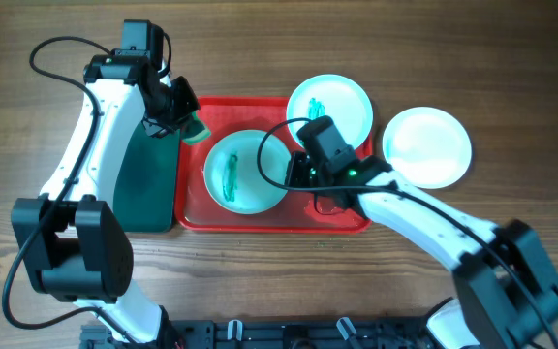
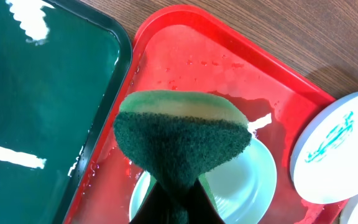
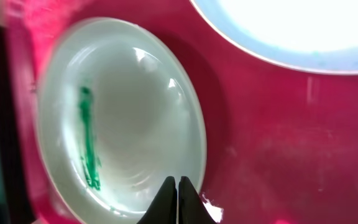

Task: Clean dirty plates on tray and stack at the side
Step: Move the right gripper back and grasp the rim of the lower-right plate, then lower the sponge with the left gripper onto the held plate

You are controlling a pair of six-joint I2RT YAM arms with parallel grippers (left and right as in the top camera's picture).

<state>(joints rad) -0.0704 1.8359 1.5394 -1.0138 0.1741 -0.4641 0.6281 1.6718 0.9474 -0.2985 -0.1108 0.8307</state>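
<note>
A pale aqua plate [image 1: 245,173] with a green smear lies on the red tray [image 1: 223,109]. My right gripper [image 1: 296,173] is shut, its tips [image 3: 176,186] resting over that plate's [image 3: 123,112] right rim with nothing showing between them. A second smeared plate [image 1: 329,105] overlaps the tray's far right corner. A clean plate [image 1: 426,145] sits on the table to the right. My left gripper [image 1: 184,121] hovers over the tray's far left corner, shut on a green sponge [image 2: 182,140], with the plate [image 2: 247,180] below it.
A dark green, black-rimmed tray [image 1: 148,184] lies flush against the red tray's left side, its wet surface [image 2: 42,93] glinting. Water drops cover the red tray [image 2: 185,50]. Bare wooden table surrounds both trays.
</note>
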